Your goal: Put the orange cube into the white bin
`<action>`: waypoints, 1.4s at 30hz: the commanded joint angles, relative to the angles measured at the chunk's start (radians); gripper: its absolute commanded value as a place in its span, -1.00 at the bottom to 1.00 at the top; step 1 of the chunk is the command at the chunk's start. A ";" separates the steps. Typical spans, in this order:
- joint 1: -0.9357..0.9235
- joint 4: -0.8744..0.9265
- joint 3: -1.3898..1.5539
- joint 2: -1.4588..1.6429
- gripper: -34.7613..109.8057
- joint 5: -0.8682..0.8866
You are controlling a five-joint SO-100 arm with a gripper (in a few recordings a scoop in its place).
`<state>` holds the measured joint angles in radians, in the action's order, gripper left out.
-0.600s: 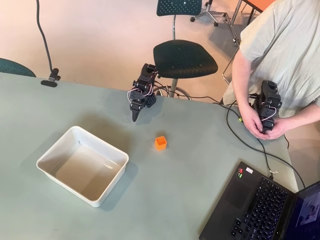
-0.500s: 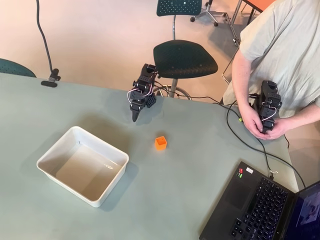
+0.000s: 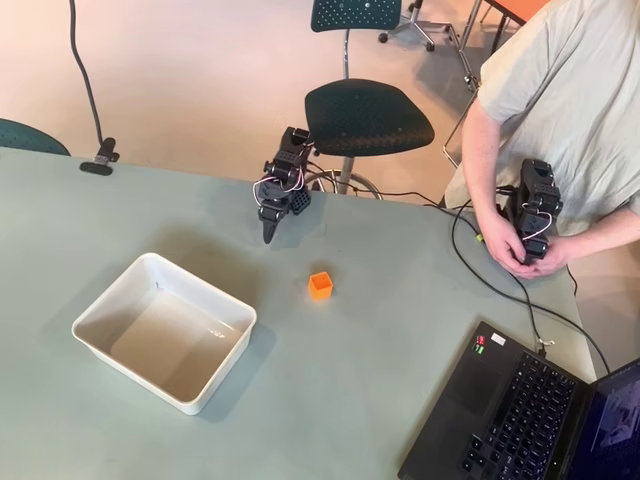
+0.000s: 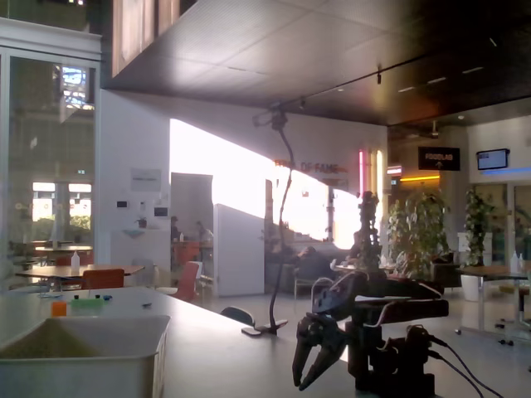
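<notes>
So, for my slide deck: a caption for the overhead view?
Gripper hangs above the table, apart from the orange cube; the white bin waits empty.

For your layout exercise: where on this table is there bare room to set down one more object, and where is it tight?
In the overhead view, bare table lies left of the gripper, above the white bin. Another open patch sits between the bin, the orange cube and the laptop. It is crowded at right, where the cable, laptop and a person's hands gather.

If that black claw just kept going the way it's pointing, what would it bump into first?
Most likely the bare table: the claw points steeply downward, with the orange cube and white bin off to either side.
</notes>
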<state>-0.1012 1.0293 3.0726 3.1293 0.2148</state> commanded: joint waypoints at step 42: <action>0.557 0.611 -1.692 -1.451 -0.49 -0.089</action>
<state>0.4218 1.5647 1.4680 1.7917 0.1319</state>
